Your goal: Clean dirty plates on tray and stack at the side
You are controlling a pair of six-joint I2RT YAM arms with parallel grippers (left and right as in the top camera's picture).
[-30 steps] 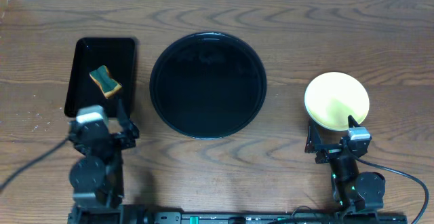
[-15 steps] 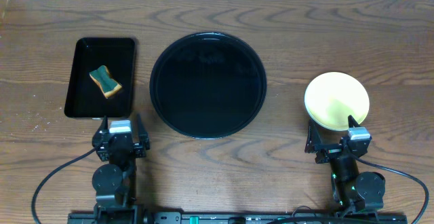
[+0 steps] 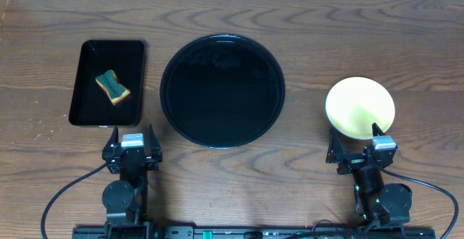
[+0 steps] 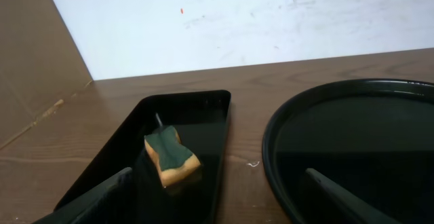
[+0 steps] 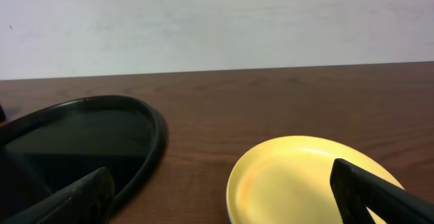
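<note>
Spread apart and empty, the left tool (image 3: 131,136) and right tool (image 3: 354,146) hover above the table; the right, just beside the yellow plate (image 3: 360,107), could knock it on lowering.

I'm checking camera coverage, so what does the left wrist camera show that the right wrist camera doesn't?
Only the left wrist: the rectangular black tray with a green-and-tan sponge lying in it. Only the right wrist: the pale yellow plate on the wooden table. Both: part of the round black tray, the table and the pale wall behind.

Open table (image 3: 304,72) between tray (image 3: 222,90) and yellow plate (image 3: 360,107).
</note>
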